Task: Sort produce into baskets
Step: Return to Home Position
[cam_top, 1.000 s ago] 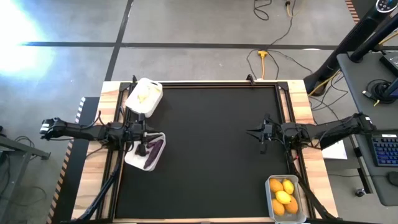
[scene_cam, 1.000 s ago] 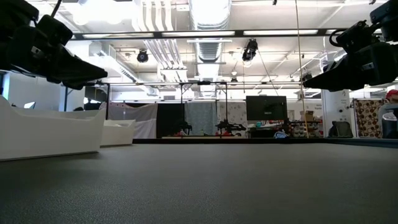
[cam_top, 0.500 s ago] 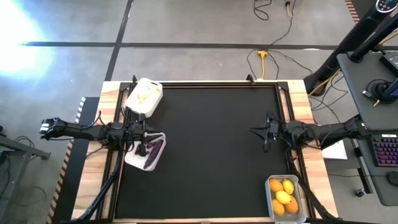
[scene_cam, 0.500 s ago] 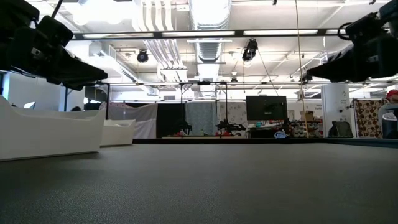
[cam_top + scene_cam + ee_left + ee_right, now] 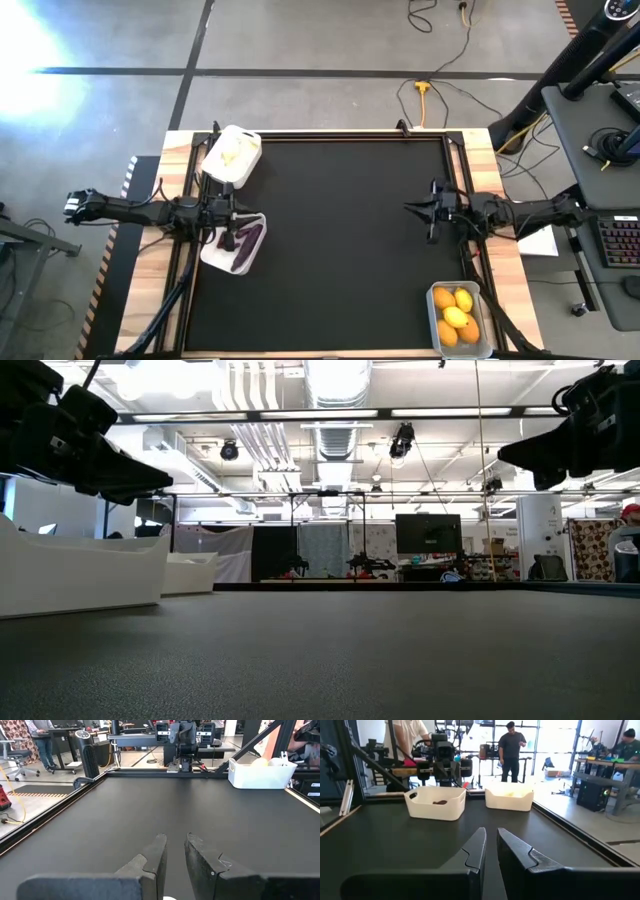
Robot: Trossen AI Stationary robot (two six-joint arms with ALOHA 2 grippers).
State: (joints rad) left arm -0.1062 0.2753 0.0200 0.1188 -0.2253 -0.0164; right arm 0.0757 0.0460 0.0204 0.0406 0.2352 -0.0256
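Right wrist view, nearest first: the right gripper (image 5: 490, 832) has its two fingers drawn close together, with only a narrow slit between them and nothing held. Beyond it on the black mat (image 5: 380, 845) stand the eggplant basket (image 5: 435, 806) at centre left and the garlic basket (image 5: 509, 801) just right of it. People (image 5: 511, 742) stand in the room behind. In the left wrist view, the left gripper (image 5: 174, 840) shows the same near-closed, empty fingers. The high view shows garlic (image 5: 232, 153) in the upper-left basket, eggplants (image 5: 247, 243) in the basket below it, and yellow and orange fruits (image 5: 455, 317) in the pale grey basket (image 5: 434, 320) at lower right. No loose piece shows on the mat. Over the last second the right gripper has drawn back toward the frame's right edge, while the left arm has not moved. Sorting therefore appears complete, and the arm is judged to be retreating to rest. No brand, label or other writing is legible.
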